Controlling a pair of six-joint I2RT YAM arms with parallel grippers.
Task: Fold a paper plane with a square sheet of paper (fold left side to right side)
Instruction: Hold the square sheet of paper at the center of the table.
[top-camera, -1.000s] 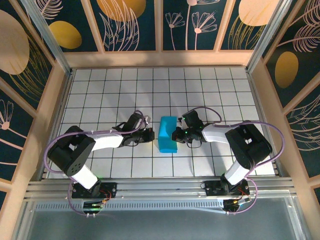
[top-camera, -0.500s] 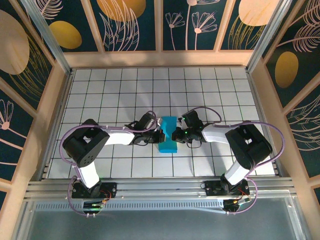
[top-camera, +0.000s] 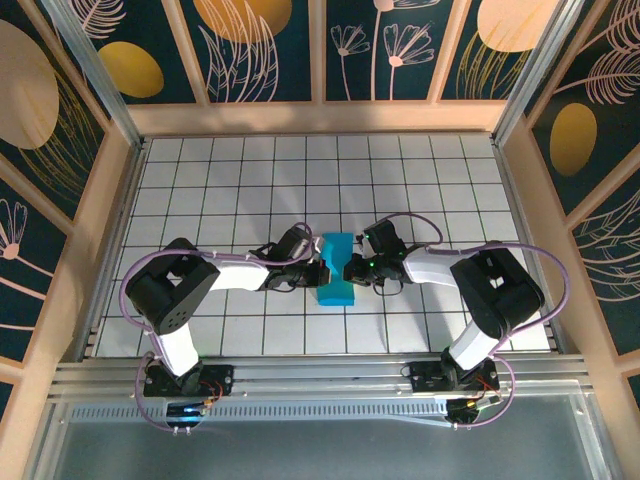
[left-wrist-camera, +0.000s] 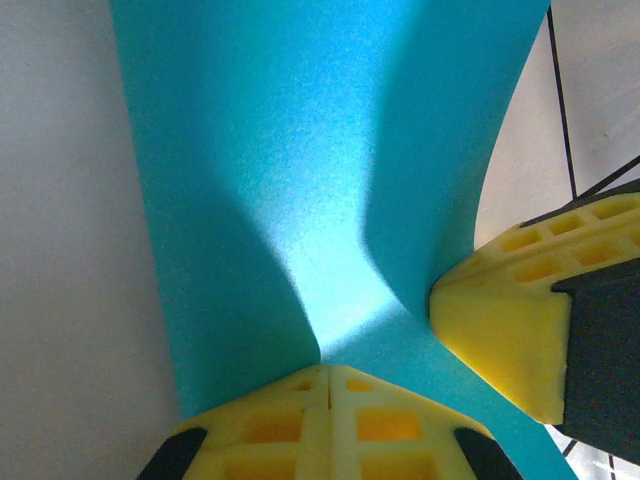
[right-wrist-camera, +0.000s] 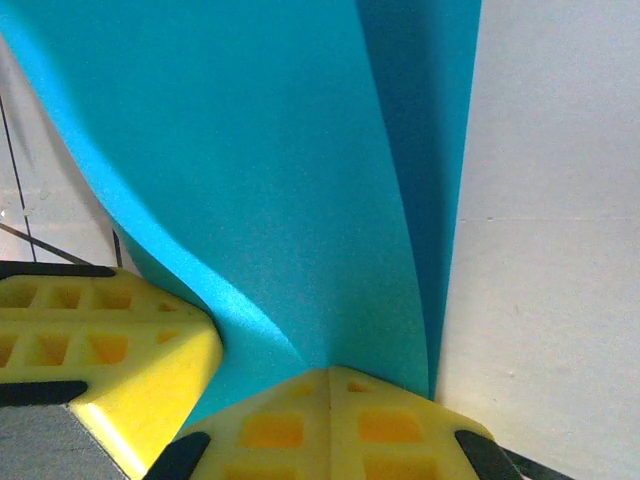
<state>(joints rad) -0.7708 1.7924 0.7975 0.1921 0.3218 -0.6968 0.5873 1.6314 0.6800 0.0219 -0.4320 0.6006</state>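
Observation:
The square sheet of paper (top-camera: 336, 287) lies as a narrow turquoise rectangle on the tiled table's middle, its long side running away from the arms. My left gripper (top-camera: 322, 271) is shut, its tips on the paper's left edge at mid-height. My right gripper (top-camera: 351, 267) is shut too, meeting the right edge opposite it. In the left wrist view the closed yellow tips (left-wrist-camera: 327, 368) press into the paper (left-wrist-camera: 300, 150), which buckles upward around them. The right wrist view shows closed tips (right-wrist-camera: 330, 370) against the paper (right-wrist-camera: 250, 150) with a raised layer.
The white tiled table (top-camera: 240, 180) is ringed by wooden-framed patterned walls (top-camera: 70, 230). A metal rail (top-camera: 320, 375) with both arm bases runs along the near edge. The other arm's yellow finger (left-wrist-camera: 510, 330) sits close beside my left tips.
The left arm has swung right until its tips reached the paper's left edge; the right arm has stayed. Nothing has moved in the last half second.

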